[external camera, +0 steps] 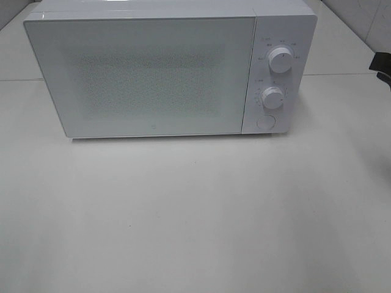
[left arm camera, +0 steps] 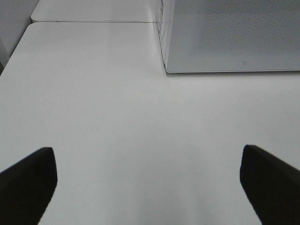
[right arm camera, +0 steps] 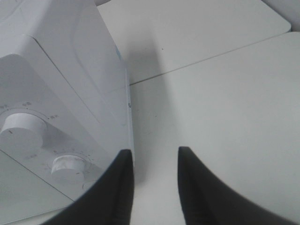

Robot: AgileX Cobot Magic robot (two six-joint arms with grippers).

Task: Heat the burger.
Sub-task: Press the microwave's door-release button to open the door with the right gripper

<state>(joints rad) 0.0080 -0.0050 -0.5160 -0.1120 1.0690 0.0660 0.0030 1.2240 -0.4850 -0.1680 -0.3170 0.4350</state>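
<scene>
The burger is out of view. A white microwave (external camera: 153, 67) stands at the back of the table with its door (external camera: 140, 73) closed; nothing shows through the frosted window. My left gripper (left arm camera: 150, 183) is open over bare table, in front of the microwave's left corner (left arm camera: 165, 65), with nothing between its dark fingers (left arm camera: 28, 183). My right gripper (right arm camera: 154, 187) hangs beside the microwave's right side, near the control panel (right arm camera: 47, 140). Its fingers (right arm camera: 197, 187) stand a narrow gap apart with nothing between them. A dark bit of the right arm (external camera: 382, 64) shows at the right edge of the high view.
The control panel carries two round knobs (external camera: 281, 60) (external camera: 272, 97) and a round button (external camera: 265, 122). The white table (external camera: 195, 213) spreads in front of the microwave. A seam (right arm camera: 211, 58) joins it to another white tabletop behind.
</scene>
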